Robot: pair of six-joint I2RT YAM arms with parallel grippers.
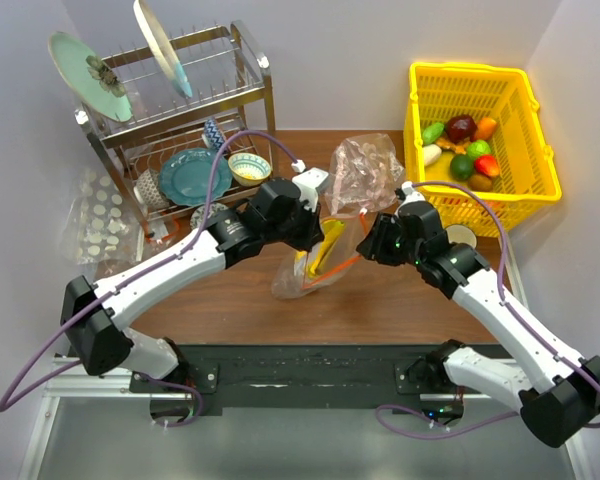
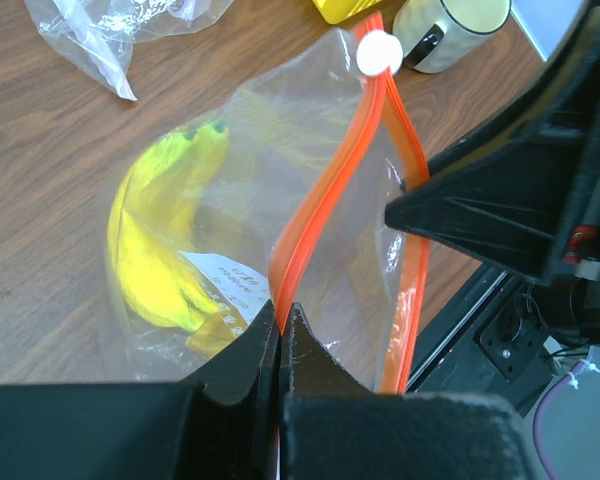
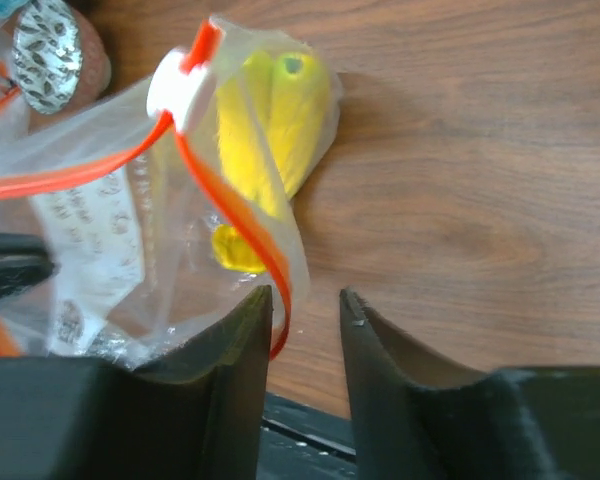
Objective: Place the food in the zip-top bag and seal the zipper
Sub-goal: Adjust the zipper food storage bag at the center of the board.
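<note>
Left gripper (image 2: 280,318): fingertips pressed together on the zipper (image 2: 325,190), partway along one strip. The zipper's two red-orange strips spread apart, then meet at the white end piece (image 2: 379,52) to the right. Yellow banana (image 2: 150,240) inside the zip-top bag (image 2: 270,120), on its far side. Mug (image 2: 450,30) just beyond the end piece. Second clear bag (image 2: 110,25) farther off on the wooden table (image 2: 50,170).

Dish rack (image 1: 267,90) back left — teal plate (image 1: 195,176) inside; yellow basket (image 1: 540,150) back right; pinkish bag (image 1: 365,170) between.
</note>
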